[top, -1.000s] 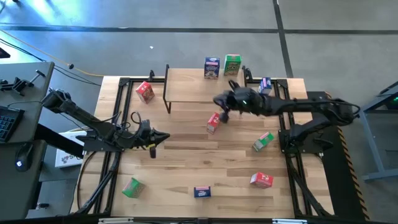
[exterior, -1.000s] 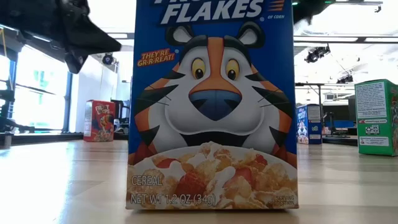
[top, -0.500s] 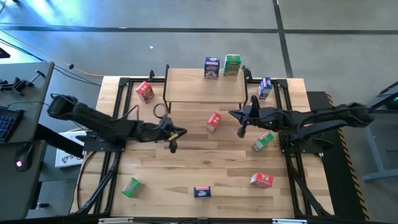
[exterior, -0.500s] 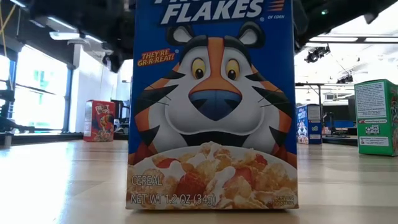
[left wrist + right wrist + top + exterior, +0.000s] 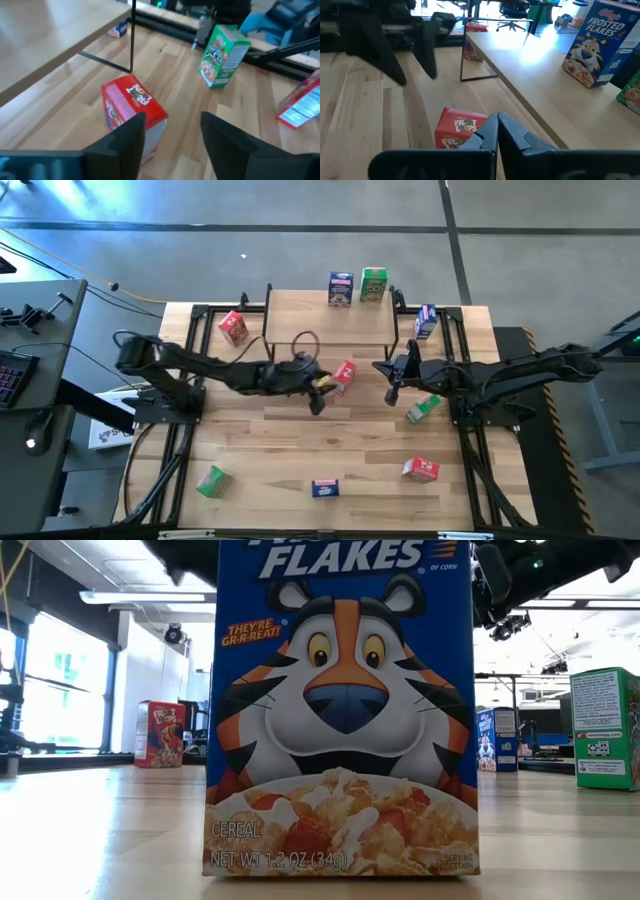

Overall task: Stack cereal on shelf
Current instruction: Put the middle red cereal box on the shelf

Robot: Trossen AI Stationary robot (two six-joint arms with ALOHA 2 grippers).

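Red cardboard, a small cereal box [image 5: 344,375] is standing on the slatted table [image 5: 300,450] just in front of the shelf [image 5: 330,320], which serves as the landmark here. On the shelf's light top board a blue box [image 5: 341,289] and a green box [image 5: 373,284] are standing upright side by side at its far edge. The left gripper [image 5: 318,392] is hovering right beside the red box, in front of the shelf, with its fingers [image 5: 125,135] spread apart and holding nothing. The right gripper [image 5: 393,385] is waiting a little to the right of the same box, its fingers [image 5: 487,132] pressed together and empty. Another green box [image 5: 423,406] is standing near the right gripper, farther from the shelf. Another blue box [image 5: 425,320] is standing off the shelf's right end, and another red one [image 5: 233,327] off its left end.
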